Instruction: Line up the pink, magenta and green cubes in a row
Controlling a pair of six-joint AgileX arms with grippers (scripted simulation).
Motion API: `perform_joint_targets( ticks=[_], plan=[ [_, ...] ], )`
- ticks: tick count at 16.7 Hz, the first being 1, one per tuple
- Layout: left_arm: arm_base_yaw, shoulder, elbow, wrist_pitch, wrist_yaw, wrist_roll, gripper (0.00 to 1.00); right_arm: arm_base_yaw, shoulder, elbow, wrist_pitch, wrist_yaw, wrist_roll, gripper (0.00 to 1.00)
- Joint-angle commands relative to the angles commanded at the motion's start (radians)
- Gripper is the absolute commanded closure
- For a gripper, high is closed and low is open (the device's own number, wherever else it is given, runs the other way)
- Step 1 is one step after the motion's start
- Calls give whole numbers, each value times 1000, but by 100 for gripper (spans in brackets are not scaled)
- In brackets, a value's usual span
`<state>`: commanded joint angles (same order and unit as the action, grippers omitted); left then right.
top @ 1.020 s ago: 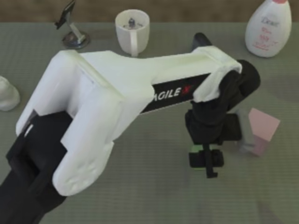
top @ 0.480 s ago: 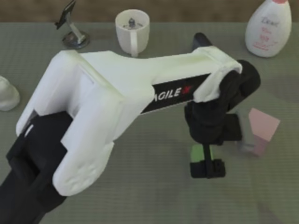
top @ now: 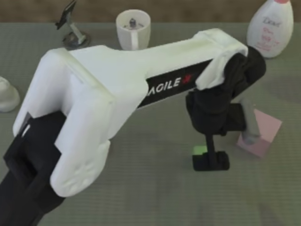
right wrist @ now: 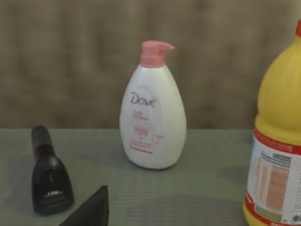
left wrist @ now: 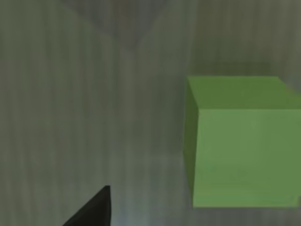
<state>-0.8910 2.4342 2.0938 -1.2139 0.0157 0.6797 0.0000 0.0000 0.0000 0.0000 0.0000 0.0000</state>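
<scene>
While the left gripper [top: 210, 161] hangs low over the tabletop [top: 155, 197] just beside the green cube [top: 200, 150], the state of its jaws cannot be told; nothing sits between them.

Green cube: flat on the tabletop, centre-right, apart from the pink cube [top: 261, 133] on its right.

Magenta cube: not seen; possibly hidden under the arm.

Risk: a sideways swing of the low gripper could knock the green cube out of line; the wrist, close over the pink cube, could nudge it.

Open room: bare tabletop in front and to the left.

Far edge: mug [top: 133, 29], small stand [top: 71, 28], lotion bottle [top: 270, 27], well apart.

Right gripper: out of the top view, parked.
</scene>
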Motion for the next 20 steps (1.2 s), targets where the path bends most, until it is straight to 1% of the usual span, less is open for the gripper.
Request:
perform_joint_targets(
  ticks=[2,4,9,11,13,15,17,20],
  plan=[
    [5,-13,61,-81,1,1,0,0,0,0,0,0,0,0],
    [9,-24,98,-121,1,1,0,0,0,0,0,0,0,0],
    [5,-23,99,-122,0,-1,0,0,0,0,0,0,0,0],
    [22,-36,79,-114,-1,-34,0,0,0,0,0,0,0,0],
    [59,-63,34,-95,-3,-110,0,0,0,0,0,0,0,0],
    [113,-103,-33,-69,-5,-220,0,0,0,0,0,0,0,0],
    [181,-152,-120,-38,-6,-356,0,0,0,0,0,0,0,0],
    [293,-233,-272,11,-6,-605,0,0,0,0,0,0,0,0]
  ],
)
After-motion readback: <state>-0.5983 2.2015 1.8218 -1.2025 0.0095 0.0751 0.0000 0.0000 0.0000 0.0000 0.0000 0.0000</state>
